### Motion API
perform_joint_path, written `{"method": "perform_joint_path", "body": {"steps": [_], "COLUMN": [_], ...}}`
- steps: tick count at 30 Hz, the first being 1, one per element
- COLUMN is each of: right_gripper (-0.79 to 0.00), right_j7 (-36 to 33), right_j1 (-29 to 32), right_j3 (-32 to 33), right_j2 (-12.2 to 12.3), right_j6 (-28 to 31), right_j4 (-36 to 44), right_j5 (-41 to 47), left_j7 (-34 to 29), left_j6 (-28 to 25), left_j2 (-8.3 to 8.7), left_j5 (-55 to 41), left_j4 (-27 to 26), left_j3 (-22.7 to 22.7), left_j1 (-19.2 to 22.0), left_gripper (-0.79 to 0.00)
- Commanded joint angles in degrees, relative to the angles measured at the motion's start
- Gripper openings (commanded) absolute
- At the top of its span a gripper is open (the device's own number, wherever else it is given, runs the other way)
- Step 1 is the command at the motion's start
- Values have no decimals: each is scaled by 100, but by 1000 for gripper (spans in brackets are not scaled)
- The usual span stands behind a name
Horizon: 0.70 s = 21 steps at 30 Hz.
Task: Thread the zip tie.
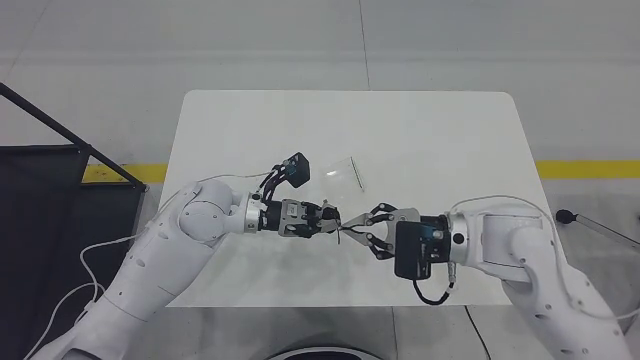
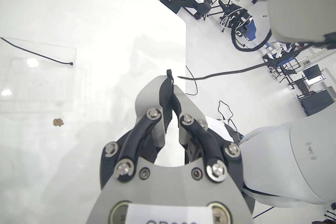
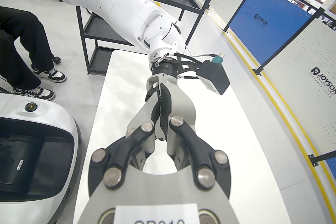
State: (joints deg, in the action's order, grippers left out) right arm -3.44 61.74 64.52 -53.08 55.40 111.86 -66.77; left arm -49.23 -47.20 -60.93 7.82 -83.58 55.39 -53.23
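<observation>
We see the left gripper [image 2: 169,88] clamped on the head of the zip tie [image 2: 223,73]. The right gripper [image 3: 159,114] is pinched on its strap, tip to tip above the table [image 1: 450,130]. In the left wrist view, a spare tie [image 2: 39,55] lies on a clear tray [image 2: 39,88] nearby.

Landmark: clear tray [image 1: 342,172] on worktop [image 1: 450,140], spare tie [image 2: 36,53] on it, small brown scrap [image 2: 58,122] just beside it. Near side of tray: left gripper [image 1: 332,222] and right gripper [image 1: 354,225] tip to tip, jaws closed, zip tie [image 2: 169,73] between, barring that strip. Far side of tray and both flanks: room to pass.
</observation>
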Motion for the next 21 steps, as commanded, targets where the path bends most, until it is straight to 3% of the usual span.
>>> {"method": "perform_joint_path", "body": {"steps": [1,21], "right_gripper": [-785,-785], "right_j7": [-19,66], "right_j1": [-17,22], "right_j3": [-14,147], "right_j2": [-5,-11], "right_j6": [4,87], "right_j4": [-7,-69], "right_j5": [0,-6], "left_j7": [0,0], "left_j6": [0,0], "left_j2": [0,0], "left_j5": [0,0], "left_j4": [0,0], "left_j3": [0,0], "left_j1": [0,0], "left_gripper": [-785,-785]}}
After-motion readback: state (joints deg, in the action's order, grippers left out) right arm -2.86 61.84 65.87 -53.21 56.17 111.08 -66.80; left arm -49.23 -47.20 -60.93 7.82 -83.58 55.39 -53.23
